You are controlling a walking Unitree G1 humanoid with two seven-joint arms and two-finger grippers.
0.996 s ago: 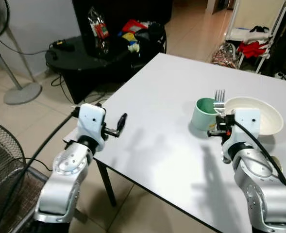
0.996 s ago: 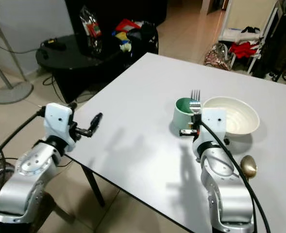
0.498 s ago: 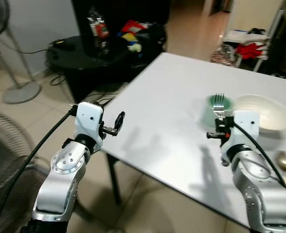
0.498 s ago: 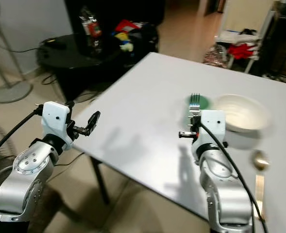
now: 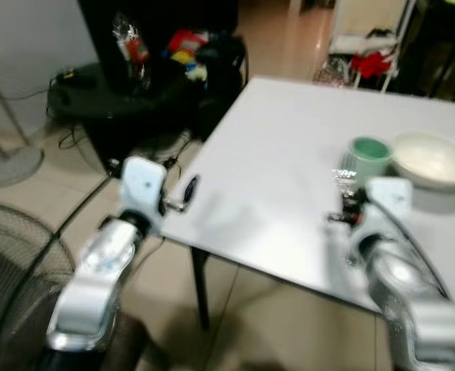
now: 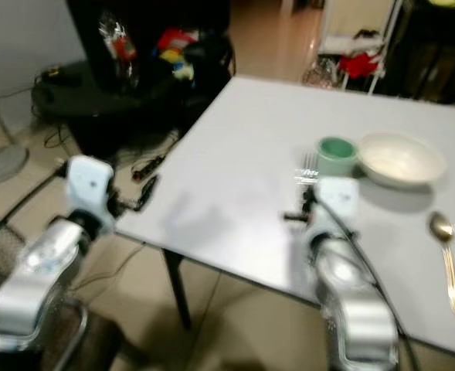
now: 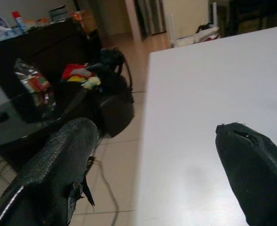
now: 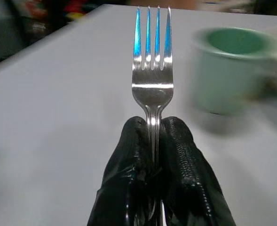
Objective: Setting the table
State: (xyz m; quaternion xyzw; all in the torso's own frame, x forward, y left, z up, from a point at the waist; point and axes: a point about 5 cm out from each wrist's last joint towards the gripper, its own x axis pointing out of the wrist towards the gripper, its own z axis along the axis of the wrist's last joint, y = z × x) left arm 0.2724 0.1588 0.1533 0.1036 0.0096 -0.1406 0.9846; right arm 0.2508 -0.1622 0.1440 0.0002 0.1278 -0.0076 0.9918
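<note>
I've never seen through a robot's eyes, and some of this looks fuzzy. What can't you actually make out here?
- Fork handle: right wrist view, hidden between the right gripper's fingers.
- Cup: right wrist view, blurred, contents unreadable.
- Left gripper: left eye view, smeared by motion.
- Clutter beyond the table: right eye view, too blurred to identify.
- Spoon: right eye view, blurred.

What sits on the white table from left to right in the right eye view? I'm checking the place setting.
Silver fork held upright in the right claw → mint green ceramic cup → cream round bowl → gold metal spoon lying flat on the table.
</note>
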